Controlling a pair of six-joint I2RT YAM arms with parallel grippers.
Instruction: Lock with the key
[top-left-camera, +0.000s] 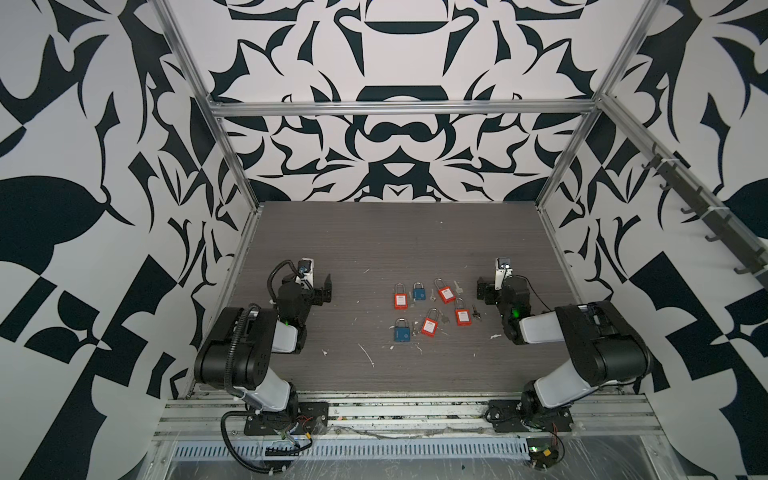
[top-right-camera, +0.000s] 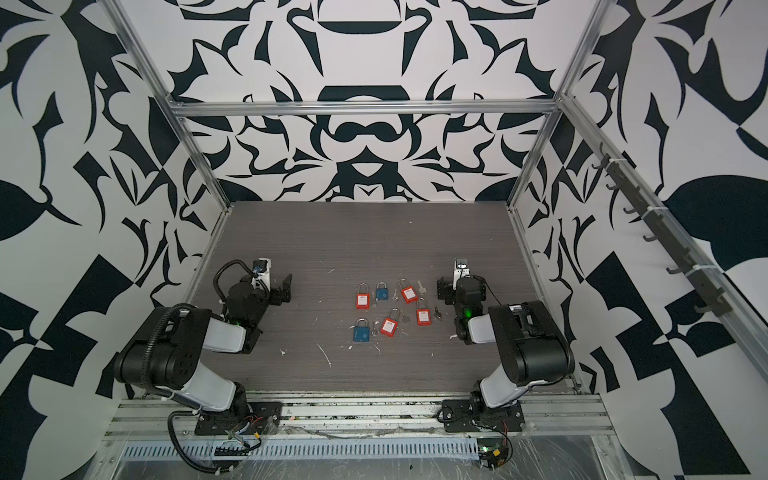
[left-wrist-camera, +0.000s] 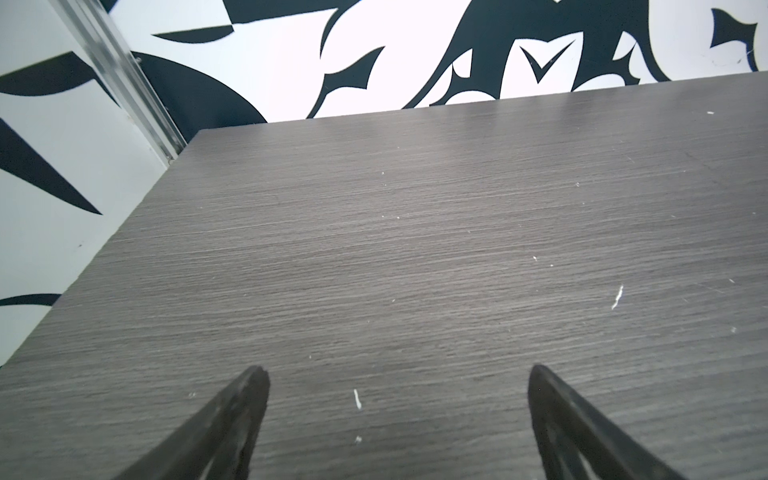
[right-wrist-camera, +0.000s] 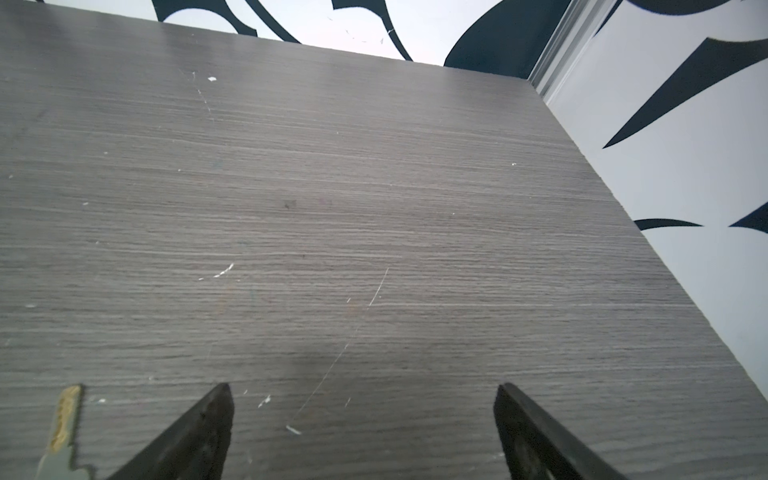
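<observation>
Metal key (top-left-camera: 457, 286) beside right gripper (top-left-camera: 482, 288)

Bright, even, diffuse light, faint soft shadows. Pale sheen on the grey wood-grain worktop (left-wrist-camera: 478, 124) near its far edge. Top views slightly soft, edges bowed.

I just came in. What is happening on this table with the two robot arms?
Nothing is handled yet. The left gripper and the right gripper are both open and empty, at opposite sides of the table. Between them, nearer the right gripper, lie four red padlocks and two blue padlocks, with small keys beside them. One key lies close to the right gripper. Whether any key sits in a lock is too small to tell.
</observation>
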